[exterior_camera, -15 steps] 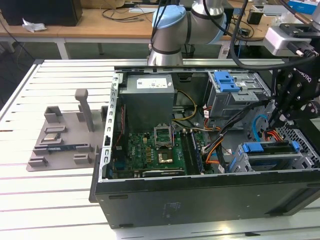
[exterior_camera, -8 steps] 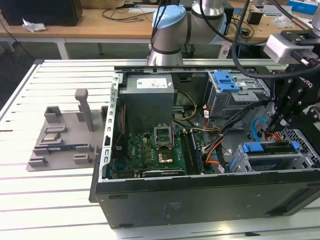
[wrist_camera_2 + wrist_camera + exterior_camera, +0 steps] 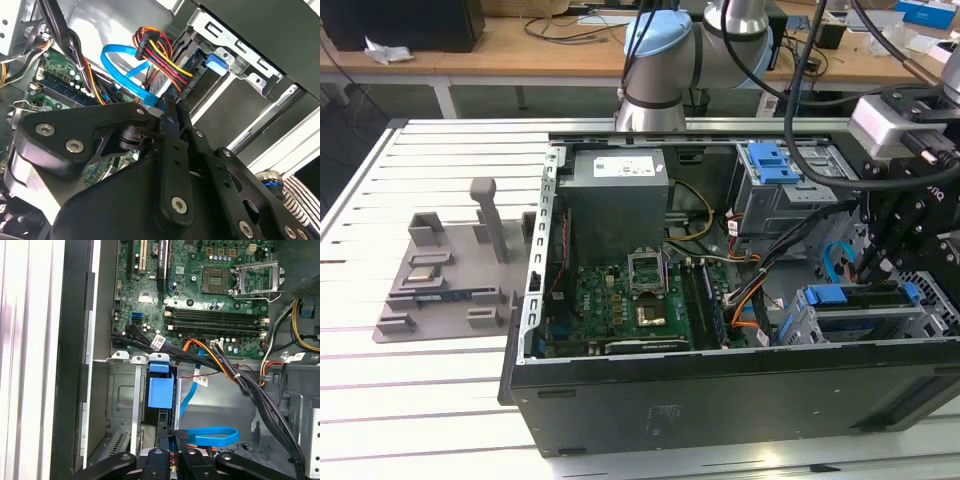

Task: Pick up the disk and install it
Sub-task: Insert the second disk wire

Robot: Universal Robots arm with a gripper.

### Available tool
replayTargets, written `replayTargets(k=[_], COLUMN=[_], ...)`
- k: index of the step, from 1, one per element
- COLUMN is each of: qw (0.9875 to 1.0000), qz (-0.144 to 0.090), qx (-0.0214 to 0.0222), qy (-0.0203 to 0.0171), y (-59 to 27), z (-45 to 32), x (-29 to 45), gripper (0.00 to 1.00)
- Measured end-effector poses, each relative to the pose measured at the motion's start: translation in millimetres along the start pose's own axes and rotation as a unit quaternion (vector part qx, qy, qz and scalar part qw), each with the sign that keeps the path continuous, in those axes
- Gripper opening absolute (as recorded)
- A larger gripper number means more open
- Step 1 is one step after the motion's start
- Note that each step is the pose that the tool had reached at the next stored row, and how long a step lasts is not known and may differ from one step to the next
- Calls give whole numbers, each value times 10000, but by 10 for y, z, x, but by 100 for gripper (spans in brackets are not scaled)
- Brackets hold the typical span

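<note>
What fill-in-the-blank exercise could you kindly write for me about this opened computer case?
1. The computer case lies open on a slatted ____ table.
2. The motherboard inside it is ____ in colour.
3. The gripper hangs over the end of the case at the exterior view's ____.
4. In the first wrist view, the flat looped data cable is ____.

Missing words: white; green; right; blue.
</note>
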State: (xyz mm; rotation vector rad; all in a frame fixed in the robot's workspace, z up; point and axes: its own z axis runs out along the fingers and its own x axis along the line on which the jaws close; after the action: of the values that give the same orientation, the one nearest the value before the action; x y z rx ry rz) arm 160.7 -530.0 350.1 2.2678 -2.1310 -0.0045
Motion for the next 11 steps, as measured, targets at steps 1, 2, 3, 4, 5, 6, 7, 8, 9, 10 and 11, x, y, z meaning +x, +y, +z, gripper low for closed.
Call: replayTargets(k=[1, 2, 3, 4, 5, 6, 7, 8, 9, 10, 11], qw=[10000, 10000, 10000, 10000, 10000, 10000, 10000, 10000, 10000, 10000, 10000], qz=[0, 0, -1, -1, 0, 0, 0, 0, 0, 0, 0], qx=[0, 0, 0, 0, 0, 0, 0, 0, 0, 0, 0], qy=[0, 0, -1, 0, 0, 0, 1, 2, 0, 2, 0], y=[-1, -3, -8, -12, -20, -24, -26, -27, -28, -28, -28], z=[4, 11, 17, 20, 30, 40, 46, 50, 61, 64, 68], x=[7, 19, 20, 21, 21, 21, 21, 21, 21, 21, 21], gripper=[16, 16, 16, 16, 16, 16, 16, 16, 16, 16, 16])
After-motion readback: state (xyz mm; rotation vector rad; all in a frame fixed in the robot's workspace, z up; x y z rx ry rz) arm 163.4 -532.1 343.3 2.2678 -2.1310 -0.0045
